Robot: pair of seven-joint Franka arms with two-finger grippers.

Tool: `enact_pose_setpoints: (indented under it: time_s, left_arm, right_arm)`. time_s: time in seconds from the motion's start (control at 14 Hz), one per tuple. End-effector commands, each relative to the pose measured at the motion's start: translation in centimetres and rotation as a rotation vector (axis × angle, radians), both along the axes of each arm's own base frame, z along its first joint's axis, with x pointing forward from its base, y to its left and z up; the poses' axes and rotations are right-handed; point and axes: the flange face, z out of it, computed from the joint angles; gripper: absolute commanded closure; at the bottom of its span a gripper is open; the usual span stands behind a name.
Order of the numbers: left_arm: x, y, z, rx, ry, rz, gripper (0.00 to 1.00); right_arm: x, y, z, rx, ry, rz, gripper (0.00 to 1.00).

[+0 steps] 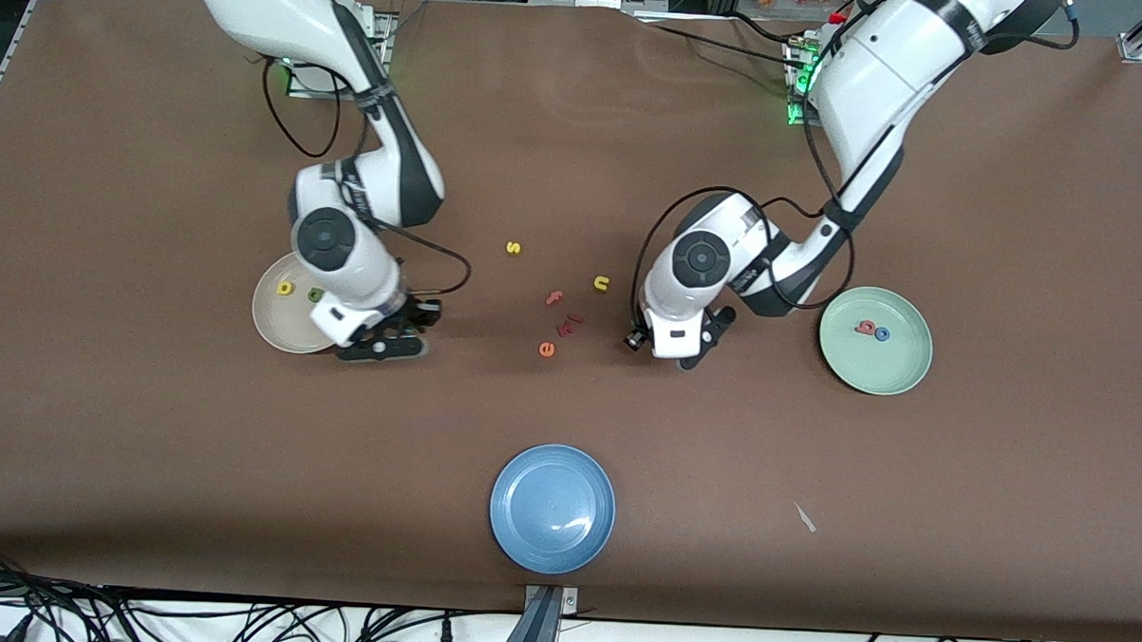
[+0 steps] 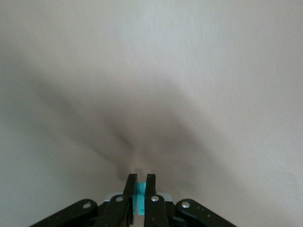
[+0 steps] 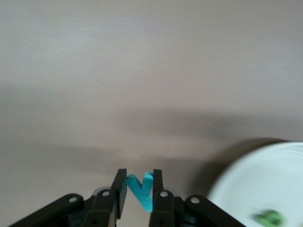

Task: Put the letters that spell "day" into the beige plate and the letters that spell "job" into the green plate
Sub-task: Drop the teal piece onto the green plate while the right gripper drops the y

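Toward the right arm's end: beige plate [image 1: 272,318] already carrying yellow "a" [image 1: 285,288] and green "d" [image 1: 315,295]; right gripper [image 3: 140,189] beside that plate, pinched shut on teal "y" [image 3: 141,190], not yet dropped in. Mid-table, strays "s" [image 1: 513,249], "f" [image 1: 554,299], "e" [image 1: 546,350], "u" [image 1: 601,284] rightly ignored. Toward the left arm's end: left gripper [image 2: 141,189] low over bare table, clamped on teal "j" [image 2: 140,195]; green plate [image 1: 897,366] holding "b" [image 1: 864,326] and "o" [image 1: 882,334]. Remaining: two drops.

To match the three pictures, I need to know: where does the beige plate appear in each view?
Front view: beige plate, partly under the right arm.
Left wrist view: not in it.
Right wrist view: beige plate beside the right tool.
Shared landmark: the green "d" on it.
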Motion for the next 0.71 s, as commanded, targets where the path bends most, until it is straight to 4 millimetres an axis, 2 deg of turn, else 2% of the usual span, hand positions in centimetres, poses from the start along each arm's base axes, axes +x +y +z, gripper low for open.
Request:
enact_pose_setpoints:
  time_s: [0.0,0.14,0.21,0.36,0.43,0.64]
  left_arm:
    - [1.2,6.5,2.9,0.037,0.088,-0.178,1.00]
    - [2.1,11.6,3.7,0.020,0.176,-0.265,1.00]
    - [2.4,14.0,4.4,0.006,0.215,-0.302,1.00]
    - [2.2,19.3,4.2,-0.036,0.319,-0.419,1.00]
    - [1.6,21.9,3.2,-0.055,0.355,-0.485,1.00]
    - [0.8,28.7,0.3,-0.072,0.366,-0.601,1.00]
  right_arm:
    - [-1.9,-5.3,-0.8,-0.034,0.085,0.026,0.95]
    - [-3.0,-9.5,-2.4,-0.055,0.121,0.008,0.95]
    - [-3.0,-10.6,-2.8,-0.062,0.125,0.013,0.94]
    - [-3.3,-11.2,-3.8,-0.071,0.142,0.009,0.91]
    - [-3.3,-11.3,-4.1,-0.072,0.146,0.005,0.84]
    - [-3.1,-10.8,-4.0,-0.067,0.140,-0.005,0.81]
